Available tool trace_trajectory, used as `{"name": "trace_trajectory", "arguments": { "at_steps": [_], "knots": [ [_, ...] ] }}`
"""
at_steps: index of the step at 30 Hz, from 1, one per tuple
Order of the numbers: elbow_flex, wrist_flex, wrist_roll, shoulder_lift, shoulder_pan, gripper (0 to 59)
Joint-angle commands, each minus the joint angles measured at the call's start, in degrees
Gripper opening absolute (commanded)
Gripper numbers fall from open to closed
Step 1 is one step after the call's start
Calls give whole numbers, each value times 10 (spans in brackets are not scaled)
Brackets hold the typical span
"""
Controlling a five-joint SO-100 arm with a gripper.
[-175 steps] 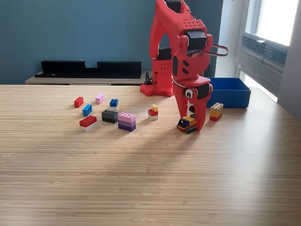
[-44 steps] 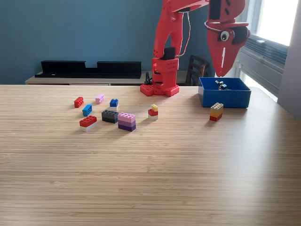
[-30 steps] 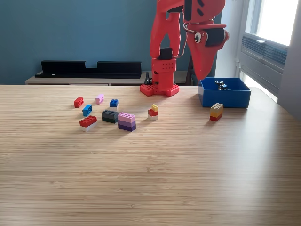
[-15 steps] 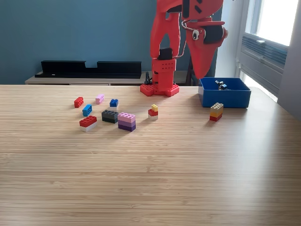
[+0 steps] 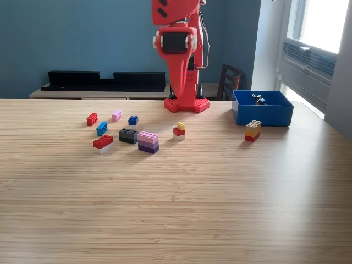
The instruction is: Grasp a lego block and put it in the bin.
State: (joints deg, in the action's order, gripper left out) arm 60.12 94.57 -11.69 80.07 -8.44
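Observation:
Several lego blocks lie on the wooden table: a red one (image 5: 92,119), a pink one (image 5: 116,115), two blue ones (image 5: 133,120) (image 5: 102,128), a red-and-white one (image 5: 103,143), a dark grey one (image 5: 128,135), a pink-and-purple stack (image 5: 148,141), a small yellow-red-white stack (image 5: 179,130) and a tan-yellow-red stack (image 5: 253,131). The blue bin (image 5: 263,111) stands at the exterior view's right with a small block (image 5: 257,99) inside. My red gripper (image 5: 181,99) hangs high, pointing down, in front of the arm's base (image 5: 187,104). Its jaws look closed together and hold nothing.
A long black shelf piece (image 5: 104,80) lies on the sideboard behind the table. A dark chair (image 5: 228,82) stands behind the bin, with a window and radiator (image 5: 308,60) at the far right of the exterior view.
The gripper has swung from beside the bin toward the exterior view's left and now hangs before the arm's base. The block picked up earlier lies in the bin.

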Motion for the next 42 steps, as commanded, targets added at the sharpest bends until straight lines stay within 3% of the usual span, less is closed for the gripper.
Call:
{"name": "trace_trajectory", "arguments": {
  "at_steps": [1, 6, 10, 13, 24, 42],
  "knots": [
    [11, -28, -31, 11, -80, 1],
    [53, -61, -67, 13, -125, 5],
    [91, -88, -79, 18, -139, 197],
    [155, -124, -84, 19, -137, 230],
    [269, -164, -85, 20, -112, 261],
    [267, -217, -58, 12, -97, 224]
  ]
}}
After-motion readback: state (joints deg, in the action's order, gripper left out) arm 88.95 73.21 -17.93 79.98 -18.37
